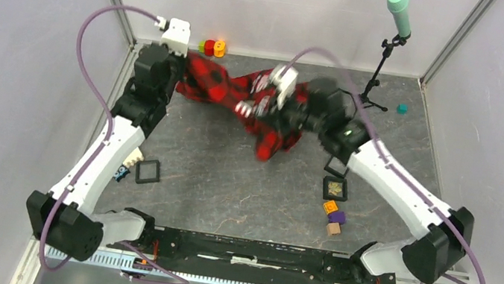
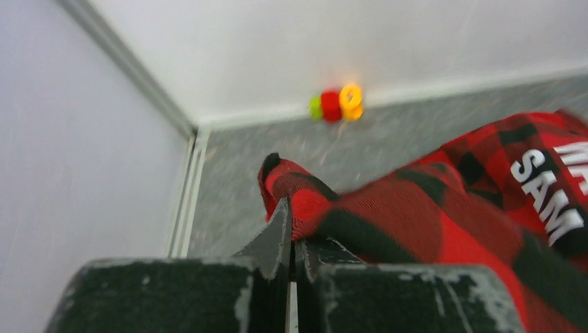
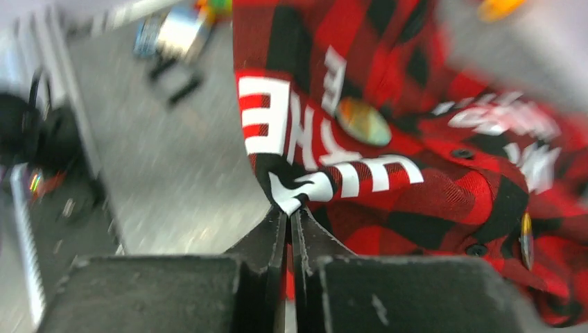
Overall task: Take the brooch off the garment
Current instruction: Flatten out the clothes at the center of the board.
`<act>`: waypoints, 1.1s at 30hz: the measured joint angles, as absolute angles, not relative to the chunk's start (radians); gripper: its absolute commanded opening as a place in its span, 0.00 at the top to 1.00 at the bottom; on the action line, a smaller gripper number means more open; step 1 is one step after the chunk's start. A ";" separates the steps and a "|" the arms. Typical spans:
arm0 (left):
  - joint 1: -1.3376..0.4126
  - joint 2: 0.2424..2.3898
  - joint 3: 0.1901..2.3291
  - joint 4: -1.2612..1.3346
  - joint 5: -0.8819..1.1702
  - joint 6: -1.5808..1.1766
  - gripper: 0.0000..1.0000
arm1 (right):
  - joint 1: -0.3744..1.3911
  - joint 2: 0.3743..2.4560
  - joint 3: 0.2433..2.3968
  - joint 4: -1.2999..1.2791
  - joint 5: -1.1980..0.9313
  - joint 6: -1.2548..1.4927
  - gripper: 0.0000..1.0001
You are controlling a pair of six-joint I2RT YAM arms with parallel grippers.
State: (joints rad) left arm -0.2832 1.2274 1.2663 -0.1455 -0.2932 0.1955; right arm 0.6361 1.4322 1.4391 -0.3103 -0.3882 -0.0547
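The garment point(image 1: 221, 86), a red-and-black check shirt with white block letters, hangs bunched between my grippers above the table. My left gripper point(image 1: 178, 71) is shut on a fold of its left end point(image 2: 305, 201). My right gripper point(image 1: 258, 107) is shut on an edge of a lettered panel point(image 3: 298, 194). The brooch point(image 3: 362, 121), a shiny oval disc, sits pinned on the lettered panel point(image 3: 388, 132) just above my right fingers. It does not show clearly in the top view.
Red, yellow and green rings point(image 1: 212, 47) lie by the back wall. A microphone stand point(image 1: 381, 63) stands at the back right with a small teal block point(image 1: 402, 109). Black square frames point(image 1: 148, 171) and small blocks point(image 1: 333, 217) lie nearer the front.
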 measured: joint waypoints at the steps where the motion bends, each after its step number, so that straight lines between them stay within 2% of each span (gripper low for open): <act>1: -0.276 1.202 1.211 -0.134 -0.317 0.191 0.98 | 0.681 1.421 1.356 -0.299 -0.392 -0.052 0.74; 3: -0.270 1.151 1.096 -0.117 -0.369 0.170 0.98 | 0.739 1.416 1.200 -0.293 -0.404 -0.040 0.39; 5: -0.270 1.107 0.992 -0.086 -0.405 0.140 0.98 | 0.767 1.412 1.056 -0.299 -0.419 -0.021 0.26; 8: -0.271 1.019 0.787 0.022 -0.478 0.080 0.93 | 0.775 1.375 0.899 -0.316 -0.415 -0.009 0.25; 11: -0.270 0.948 0.616 0.121 -0.572 0.015 0.89 | 0.772 1.306 0.844 -0.316 -0.349 0.018 0.25; 14: -0.270 0.925 0.543 0.177 -0.658 -0.041 0.87 | 0.769 1.259 0.835 -0.267 -0.256 0.056 0.22; 16: -0.270 0.920 0.516 0.220 -0.718 -0.073 0.81 | 0.766 1.262 0.832 -0.233 -0.179 0.086 0.19; 17: -0.270 0.916 0.508 0.234 -0.742 -0.084 0.76 | 0.765 1.270 0.829 -0.221 -0.142 0.102 0.19; 18: -0.270 0.912 0.498 0.249 -0.766 -0.093 0.67 | 0.764 1.283 0.824 -0.210 -0.102 0.120 0.20; 19: -0.270 0.908 0.490 0.262 -0.784 -0.099 0.45 | 0.760 1.299 0.815 -0.195 -0.060 0.142 0.22; 20: -0.270 0.904 0.487 0.269 -0.792 -0.105 0.27 | 0.753 1.312 0.802 -0.179 -0.037 0.161 0.23; 21: -0.270 0.900 0.486 0.273 -0.791 -0.107 0.12 | 0.738 1.325 0.780 -0.156 -0.023 0.185 0.24; 22: -0.270 0.896 0.486 0.275 -0.779 -0.107 0.04 | 0.720 1.332 0.758 -0.134 -0.023 0.207 0.24; 23: -0.270 0.888 0.487 0.274 -0.764 -0.113 0.00 | 0.699 1.338 0.734 -0.108 -0.027 0.230 0.25; 26: -0.270 0.856 0.498 0.238 -0.715 -0.124 0.00 | 0.651 1.373 0.683 -0.036 -0.048 0.289 0.27; 28: -0.271 0.834 0.527 0.194 -0.663 -0.130 0.00 | 0.638 1.417 0.676 0.012 -0.073 0.314 0.34; 33: -0.311 0.842 0.641 0.074 -0.545 -0.144 0.00 | 0.641 1.522 0.675 0.125 -0.172 0.342 0.83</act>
State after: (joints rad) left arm -0.3115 0.8421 0.6415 0.0738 -0.5446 -0.1444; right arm 0.6411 1.5215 0.6746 0.1253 -0.1719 0.3420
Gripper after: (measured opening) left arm 0.996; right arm 0.433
